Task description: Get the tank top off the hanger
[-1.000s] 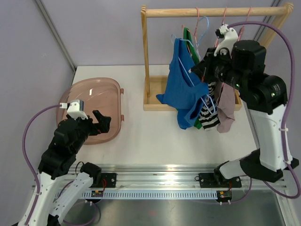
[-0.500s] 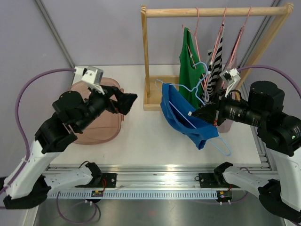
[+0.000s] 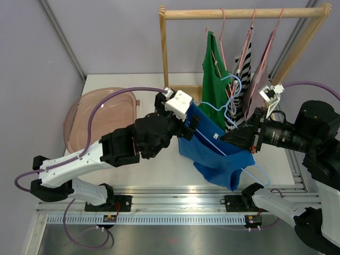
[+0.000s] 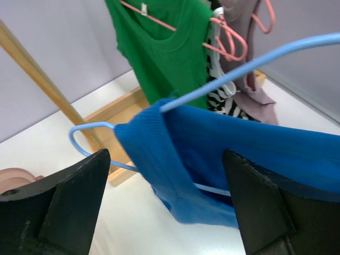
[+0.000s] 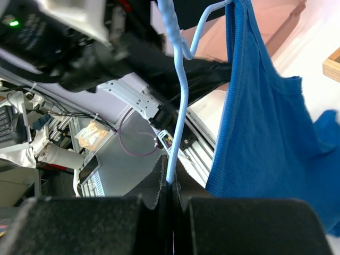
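Two changes: hanger (image 4: 255, 70) is off the rail (image 3: 239, 13) in the clamped right claw (image 3: 226, 137); wide left claw (image 3: 191, 122) now reaches the tank top (image 3: 212, 156).

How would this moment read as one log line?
right gripper: shut on blue hanger | left gripper: open around tank top | tank top: on hanger

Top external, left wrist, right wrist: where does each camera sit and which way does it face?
Top external: above and behind the bases, looking down on the table and wooden rack; both arms show.
Left wrist: on the left arm, facing the blue tank top; open left gripper frames it.
Right wrist: on the right arm, facing back toward the near edge; right gripper shut on the blue hanger.
Shared: both wrist views show the tank top and hanger.
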